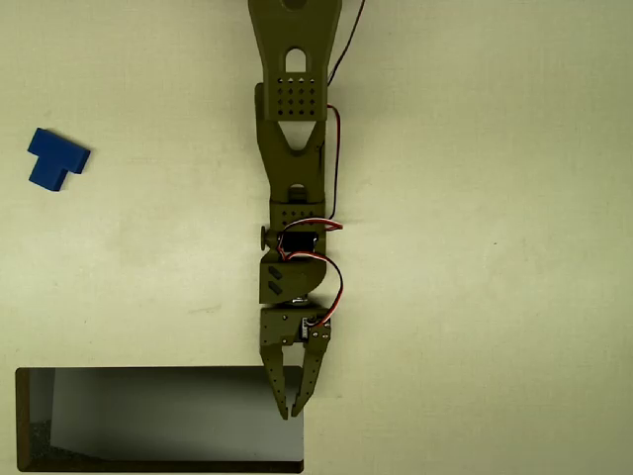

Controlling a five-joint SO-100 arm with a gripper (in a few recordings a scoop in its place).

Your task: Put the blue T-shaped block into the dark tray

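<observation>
Overhead view; olive-green arm (294, 148) comes down from the top edge of the tabletop (475, 247) near the middle, stretched out straight toward the bottom edge; red and black wires (334, 168) run along its right side and loop at the wrist; gripper (291, 410) points down the picture, fingers close together, tips nearly meeting with only a thin gap between them, nothing held; gripper tips sit over the top right corner of the tray (158, 463), just inside its right rim as seen from above; whether they touch the tray or hang above it, cannot tell.

Tray lies at the bottom left of the tabletop, long side along the bottom edge, left end close to the left edge; thin black rim, glossy inside, pale grey across the middle, dark at the left end and along the bottom; bottom rim partly cut by the picture edge; nothing inside it.

Block (55, 159), bright blue, T-shaped, lies flat near the left edge of the tabletop, in the upper half; crossbar tilted, running upper left to lower right, stem pointing to the lower left; well apart from the arm, the gripper and the tray; tabletop plain pale cream, matte.
</observation>
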